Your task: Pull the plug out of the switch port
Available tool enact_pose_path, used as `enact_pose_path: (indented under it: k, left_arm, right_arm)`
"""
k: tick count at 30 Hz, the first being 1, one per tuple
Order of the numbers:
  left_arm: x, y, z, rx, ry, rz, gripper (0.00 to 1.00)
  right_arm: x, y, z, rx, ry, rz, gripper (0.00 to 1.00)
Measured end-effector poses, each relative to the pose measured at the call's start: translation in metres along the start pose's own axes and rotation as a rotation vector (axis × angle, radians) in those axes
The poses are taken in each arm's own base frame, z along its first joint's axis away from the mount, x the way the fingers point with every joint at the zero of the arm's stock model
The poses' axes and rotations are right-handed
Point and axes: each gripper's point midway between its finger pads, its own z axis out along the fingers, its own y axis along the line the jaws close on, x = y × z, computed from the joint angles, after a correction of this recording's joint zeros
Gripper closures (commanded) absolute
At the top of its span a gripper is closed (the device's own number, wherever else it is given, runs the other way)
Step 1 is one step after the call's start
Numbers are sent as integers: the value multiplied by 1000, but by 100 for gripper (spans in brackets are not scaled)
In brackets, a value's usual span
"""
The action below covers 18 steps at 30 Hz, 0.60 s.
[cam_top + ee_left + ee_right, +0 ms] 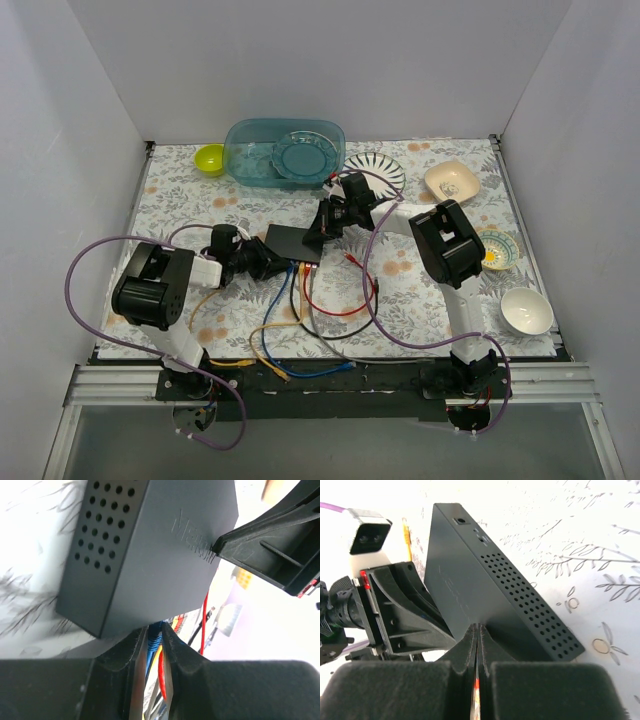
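Note:
The flat black switch (293, 243) lies mid-table on the floral cloth, with blue, yellow, red and black cables (300, 320) running from its near edge. My left gripper (266, 263) is at that edge. In the left wrist view its jaws are shut on a blue plug (154, 634) right under the switch (150, 555), with a red wire between the fingers. My right gripper (324, 226) is shut, and its tips (478, 628) press on the switch's top face (485, 590). The left gripper (405, 615) shows beyond it.
A teal tub (285, 152) holding a plate, a yellow-green bowl (210, 158) and a striped plate (376, 170) stand at the back. A beige dish (450, 180), a small patterned bowl (497, 248) and a white bowl (527, 310) stand to the right. White walls enclose the table.

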Motion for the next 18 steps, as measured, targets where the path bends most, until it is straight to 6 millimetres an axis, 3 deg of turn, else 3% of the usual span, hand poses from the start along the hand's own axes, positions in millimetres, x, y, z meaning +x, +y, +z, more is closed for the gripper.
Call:
enact_pose_path:
  k: [4,7,8,11,15,16,18]
  left_arm:
    - [0,5,-6,-25,-5,12,100]
    - [0,5,-6,-25,-4,12,100]
    - [0,6,-6,-24,-2,10,100]
    - [1,7,-4,-17,12,-3,99]
    - [1,7,-3,-7,32,-22,79]
    - [1,7,-3,-6,34,-23,69]
    - [1,6,-3,-4,37,-33,64]
  right_arm:
    - [5,2,0,-10,20,6,99]
    - [5,2,0,-11,21,1,76]
    - [6,2,-1,-11,21,-6,62]
    - [8,11,-4,-10,16,-44,48]
    - [11,19,-5,39,-6,-140,51]
    - [11,19,-4,47,-7,-151,54]
    - [11,17,-4,56,-7,-163,69]
